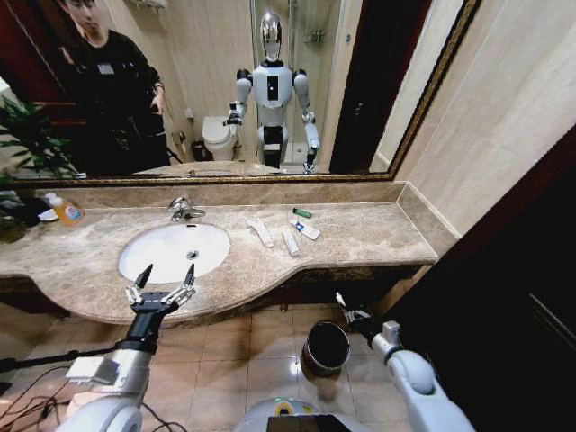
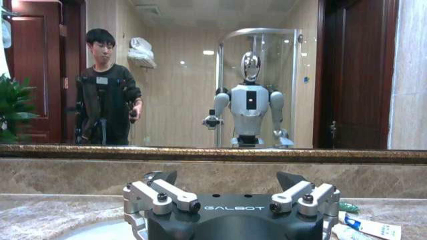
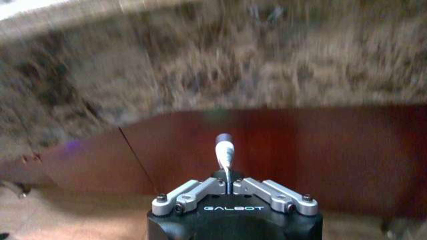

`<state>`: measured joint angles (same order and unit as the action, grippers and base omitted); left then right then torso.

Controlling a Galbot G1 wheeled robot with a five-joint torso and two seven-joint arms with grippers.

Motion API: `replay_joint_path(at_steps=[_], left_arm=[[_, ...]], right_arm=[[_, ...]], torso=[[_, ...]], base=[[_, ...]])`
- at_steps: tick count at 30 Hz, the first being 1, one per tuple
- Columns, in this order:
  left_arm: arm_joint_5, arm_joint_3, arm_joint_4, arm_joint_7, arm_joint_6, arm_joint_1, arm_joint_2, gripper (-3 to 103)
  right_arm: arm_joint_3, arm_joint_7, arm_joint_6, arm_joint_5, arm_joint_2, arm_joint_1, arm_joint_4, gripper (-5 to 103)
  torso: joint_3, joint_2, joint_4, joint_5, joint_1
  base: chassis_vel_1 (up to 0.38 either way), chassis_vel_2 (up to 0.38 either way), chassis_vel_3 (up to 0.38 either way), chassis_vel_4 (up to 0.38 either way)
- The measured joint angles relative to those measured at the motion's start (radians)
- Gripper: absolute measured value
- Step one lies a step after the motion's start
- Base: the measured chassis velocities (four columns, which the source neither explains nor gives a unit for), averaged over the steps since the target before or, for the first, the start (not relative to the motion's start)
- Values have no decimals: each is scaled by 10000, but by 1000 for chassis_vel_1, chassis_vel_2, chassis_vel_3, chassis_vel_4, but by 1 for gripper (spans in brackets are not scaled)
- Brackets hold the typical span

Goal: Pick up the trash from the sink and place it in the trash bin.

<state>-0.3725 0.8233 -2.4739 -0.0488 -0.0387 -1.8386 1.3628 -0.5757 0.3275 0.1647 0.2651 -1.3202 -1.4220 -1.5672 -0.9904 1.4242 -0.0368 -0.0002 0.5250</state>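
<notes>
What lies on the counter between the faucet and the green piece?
In the head view, between the faucet and the green piece lies bare marble counter; the white tubes rest nearer the front edge.

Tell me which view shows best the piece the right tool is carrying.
The right wrist view: the white tube stands clamped upright between the right tool's shut fingers. The head view shows it as a small sliver at the right tool, beside the trash bin. The left wrist view looks toward the mirror over the open left tool.
</notes>
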Motion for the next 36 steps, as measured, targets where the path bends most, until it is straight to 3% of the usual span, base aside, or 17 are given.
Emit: replay_joint_path(at_steps=[5,14,16,19,23,25,26,28,29,32,35,36], left_arm=[[1,0,-1,0,0,0,0,100],[0,0,0,0,0,0,0,100],[1,0,0,0,0,0,0,100],[0,0,0,0,0,0,0,100],[0,0,0,0,0,0,0,100],[0,0,0,0,0,0,0,100],[1,0,0,0,0,0,0,100],[0,0,0,0,0,0,0,100],[1,0,0,0,0,0,0,100],[0,0,0,0,0,0,0,100],[0,0,0,0,0,0,0,100],[0,0,0,0,0,0,0,100]], right_arm=[[21,56,-516,-849,-468,434,1512,1],[-21,-97,-819,-1271,-933,906,2857,-1],[-38,-151,-913,-1419,-1054,984,3000,9],[-35,-233,-946,-1466,-1135,1017,3048,15],[-16,-284,-1018,-1580,-1206,1029,3056,37],[-16,-285,-1050,-1602,-1207,1025,3062,37],[-15,-286,-1089,-1610,-1206,1007,3067,48],[-14,-288,-1128,-1611,-1197,987,3072,48],[-13,-289,-1156,-1611,-1173,966,3073,59],[-13,-290,-1200,-1610,-1128,935,3073,65],[-6,-290,-1237,-1594,-1039,875,3019,81],[-4,-290,-1238,-1586,-1021,854,2983,81]], torso=[[0,0,0,0,0],[0,0,0,1,0],[0,0,0,1,0],[0,0,0,2,0],[0,0,0,1,0],[0,0,0,1,0],[0,0,0,1,0],[0,0,0,2,0],[0,0,0,2,0],[0,0,0,1,0],[0,0,0,2,0],[0,0,0,2,0]], base=[[0,0,0,0],[0,0,0,0],[0,0,0,0],[0,0,0,0],[0,0,0,0],[0,0,0,0],[0,0,0,0],[0,0,0,0],[0,0,0,0],[0,0,0,0],[0,0,0,0],[0,0,0,0]])
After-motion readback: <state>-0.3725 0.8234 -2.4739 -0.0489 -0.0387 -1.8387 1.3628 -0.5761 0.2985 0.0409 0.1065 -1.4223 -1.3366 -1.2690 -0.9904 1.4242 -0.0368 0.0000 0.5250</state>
